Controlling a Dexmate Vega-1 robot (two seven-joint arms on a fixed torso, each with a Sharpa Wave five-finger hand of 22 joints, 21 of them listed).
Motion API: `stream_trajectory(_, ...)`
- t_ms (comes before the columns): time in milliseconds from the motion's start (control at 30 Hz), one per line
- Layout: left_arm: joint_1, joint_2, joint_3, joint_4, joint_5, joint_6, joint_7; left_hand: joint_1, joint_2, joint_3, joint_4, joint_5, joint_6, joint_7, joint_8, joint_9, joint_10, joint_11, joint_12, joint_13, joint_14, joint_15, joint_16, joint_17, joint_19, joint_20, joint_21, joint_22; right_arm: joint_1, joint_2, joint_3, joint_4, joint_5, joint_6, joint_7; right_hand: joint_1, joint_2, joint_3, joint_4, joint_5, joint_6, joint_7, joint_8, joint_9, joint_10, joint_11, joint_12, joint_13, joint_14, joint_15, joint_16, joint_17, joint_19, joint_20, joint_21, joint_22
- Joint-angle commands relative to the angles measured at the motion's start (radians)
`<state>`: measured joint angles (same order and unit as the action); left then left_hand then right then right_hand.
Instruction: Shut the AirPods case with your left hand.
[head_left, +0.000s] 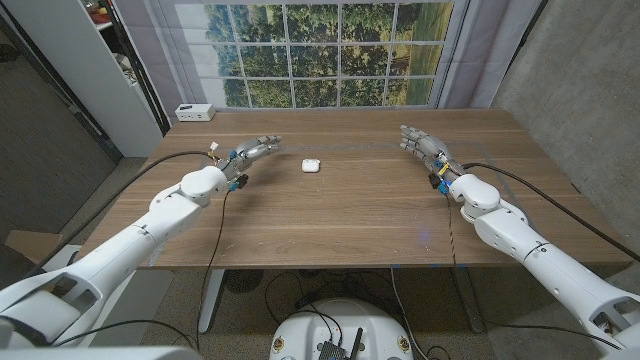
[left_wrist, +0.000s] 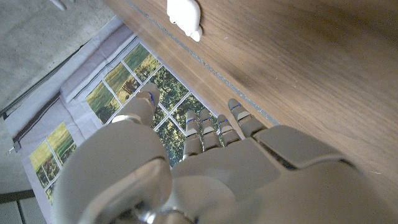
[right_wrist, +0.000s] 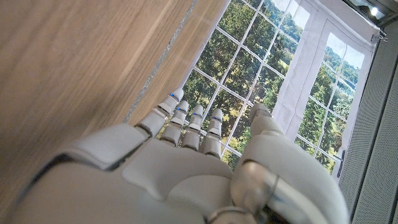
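A small white AirPods case (head_left: 311, 164) lies on the wooden table (head_left: 340, 215) a little left of its middle; whether its lid is up I cannot tell. The left wrist view shows the case (left_wrist: 185, 15) beyond my fingertips. My left hand (head_left: 253, 152) hovers a short way left of the case, fingers stretched toward it, holding nothing; the same hand (left_wrist: 193, 168) has straight, spread fingers. My right hand (head_left: 421, 141) stands open over the table's right half, far from the case, and its fingers (right_wrist: 186, 121) reach out empty.
A white power strip (head_left: 193, 112) sits at the table's back left corner. Behind the table hangs a window-print backdrop (head_left: 320, 50). A dark cable (head_left: 150, 165) trails from my left arm over the left edge.
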<state>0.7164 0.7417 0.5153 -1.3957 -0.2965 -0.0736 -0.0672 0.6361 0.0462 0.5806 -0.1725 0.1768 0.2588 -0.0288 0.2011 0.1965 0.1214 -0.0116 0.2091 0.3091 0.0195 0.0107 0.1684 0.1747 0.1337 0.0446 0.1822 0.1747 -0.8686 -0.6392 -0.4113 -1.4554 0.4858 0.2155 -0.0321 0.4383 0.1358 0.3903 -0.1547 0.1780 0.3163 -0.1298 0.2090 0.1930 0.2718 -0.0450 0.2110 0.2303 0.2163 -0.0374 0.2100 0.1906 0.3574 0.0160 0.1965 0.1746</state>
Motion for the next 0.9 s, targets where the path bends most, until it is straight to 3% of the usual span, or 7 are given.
stream_trajectory(33,-0.103,0.046,0.088,-0.028,0.176,0.107,-0.04,0.02,-0.001,-0.009,0.0,-0.001,0.011,-0.015,0.007,0.003,-0.023,-0.001,-0.001,0.003,-0.018,0.008,0.002,0.004,-0.018,0.001,-0.002,0.003,-0.053,-0.022,0.022,-0.045,-0.013,0.023,-0.032,0.016,0.0,0.003,-0.004,0.003,0.009,-0.002,0.006,0.005,0.006,0.001,0.006,0.005,-0.006,-0.087,-0.005,0.002,-0.003,0.002,-0.002,0.004)
stream_trajectory(400,-0.214,0.085,0.176,-0.112,0.42,0.256,-0.065,0.04,-0.004,-0.021,0.002,0.004,0.044,-0.024,0.018,0.003,-0.036,-0.001,0.003,0.005,-0.03,0.011,0.008,0.003,-0.031,0.008,0.002,0.003,-0.089,-0.026,0.033,-0.072,-0.011,0.03,-0.047,0.02,-0.002,0.001,-0.004,0.002,0.006,-0.004,0.003,0.005,0.004,0.001,0.006,0.006,-0.006,-0.088,-0.004,0.003,-0.004,0.002,-0.001,0.004)
stream_trajectory(700,-0.351,0.087,0.279,-0.119,0.643,0.25,-0.204,0.056,-0.012,-0.032,0.001,0.008,0.068,-0.049,0.024,0.004,-0.041,-0.014,0.008,0.005,-0.035,0.002,0.01,0.003,-0.037,0.012,0.004,0.002,-0.136,-0.041,0.053,-0.109,0.004,0.031,-0.059,0.022,-0.003,-0.001,-0.003,0.002,0.002,-0.004,0.0,0.005,0.004,0.001,0.007,0.008,-0.007,-0.087,-0.003,0.003,-0.005,0.003,-0.001,0.004)
stream_trajectory(900,-0.417,0.068,0.331,-0.162,0.785,0.29,-0.314,0.056,-0.076,-0.071,0.002,0.024,0.081,-0.072,0.024,0.004,-0.054,-0.015,0.01,0.005,-0.043,-0.001,0.012,0.003,-0.049,0.018,0.004,0.002,-0.146,-0.042,0.061,-0.106,0.028,0.037,-0.041,0.005,-0.015,-0.015,0.006,-0.004,0.001,0.0,-0.001,0.006,0.006,0.006,0.009,0.01,-0.005,-0.084,-0.001,0.007,-0.001,0.009,0.002,0.004)
